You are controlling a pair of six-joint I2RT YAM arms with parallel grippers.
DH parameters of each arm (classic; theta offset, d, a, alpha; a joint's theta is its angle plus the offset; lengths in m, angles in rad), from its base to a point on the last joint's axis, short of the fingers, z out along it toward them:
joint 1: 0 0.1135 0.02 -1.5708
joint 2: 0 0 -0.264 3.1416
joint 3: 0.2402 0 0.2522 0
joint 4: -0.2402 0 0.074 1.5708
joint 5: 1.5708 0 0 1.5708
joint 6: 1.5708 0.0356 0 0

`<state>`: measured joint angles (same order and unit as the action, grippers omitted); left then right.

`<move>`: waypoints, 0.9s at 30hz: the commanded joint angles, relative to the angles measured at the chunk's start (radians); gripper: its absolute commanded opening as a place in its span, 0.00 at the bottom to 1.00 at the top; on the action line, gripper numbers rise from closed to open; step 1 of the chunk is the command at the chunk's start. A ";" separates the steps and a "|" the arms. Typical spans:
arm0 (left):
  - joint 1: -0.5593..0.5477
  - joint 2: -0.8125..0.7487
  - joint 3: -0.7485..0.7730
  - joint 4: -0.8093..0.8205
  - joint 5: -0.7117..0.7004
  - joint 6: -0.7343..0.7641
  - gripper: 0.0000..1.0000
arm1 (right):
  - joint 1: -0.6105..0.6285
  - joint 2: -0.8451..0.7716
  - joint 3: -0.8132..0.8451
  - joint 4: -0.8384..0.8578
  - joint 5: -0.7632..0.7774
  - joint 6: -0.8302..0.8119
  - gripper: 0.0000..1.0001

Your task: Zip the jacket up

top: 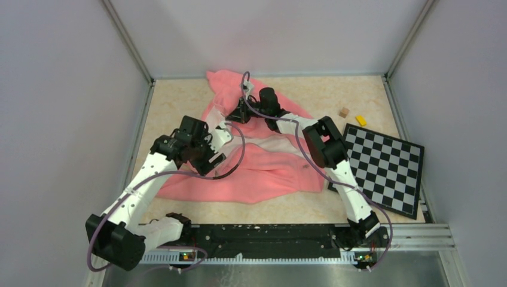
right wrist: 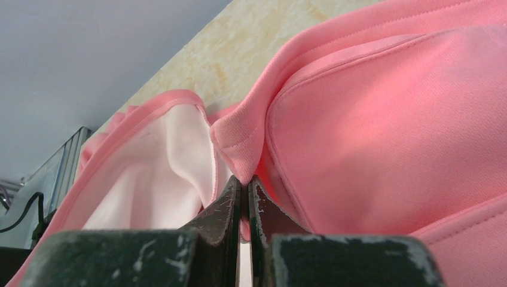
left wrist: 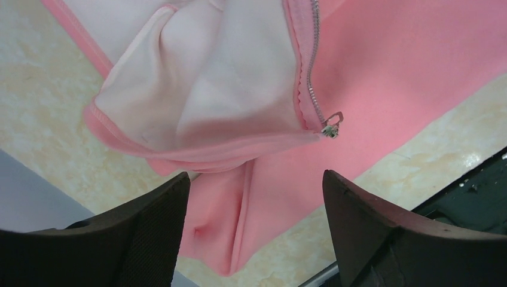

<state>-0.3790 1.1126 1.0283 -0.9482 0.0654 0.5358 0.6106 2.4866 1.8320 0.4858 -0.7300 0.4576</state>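
Scanning from the left, we find the left gripper point(left wrist: 256, 176) suspended above the near part of the large salmon-pink soft fleece jacket point(top: 269, 173). The jacket lies crumpled across the middle of the beige marble-patterned table point(top: 179, 95). The gripper's two dark fingers point(left wrist: 149, 233) stand apart, with nothing between them and no contact with the fabric.

In the left wrist view, we see one front edge of the jacket folded back, exposing the paler pink lining point(left wrist: 197, 89). A thin metal zipper point(left wrist: 312, 72) runs down this edge and ends at a small silver slider point(left wrist: 332, 124), which rests on the outer pink fabric.

Further right, at the far part of the jacket, the right gripper point(right wrist: 245, 179) has its worn black fingers point(right wrist: 221, 209) pressed together, clamped on a folded pink edge of the jacket.

On the right of the table we note a small brown cube point(top: 344, 112) and a small yellow block point(top: 361, 119), near each other. A flat black-and-white checkerboard panel point(top: 382, 167) lies just beside the jacket's right edge.
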 commanded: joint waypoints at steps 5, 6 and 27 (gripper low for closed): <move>0.003 -0.007 -0.048 0.051 0.069 0.300 0.86 | -0.006 -0.095 -0.012 0.037 -0.035 -0.019 0.00; 0.005 -0.003 -0.061 0.068 0.068 0.324 0.86 | -0.006 -0.096 -0.014 0.038 -0.035 -0.018 0.00; 0.010 0.053 -0.175 0.179 0.175 0.384 0.77 | -0.006 -0.092 -0.018 0.066 -0.048 0.004 0.00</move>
<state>-0.3717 1.1828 0.8940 -0.8089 0.1959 0.9154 0.6106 2.4737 1.8133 0.4969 -0.7521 0.4614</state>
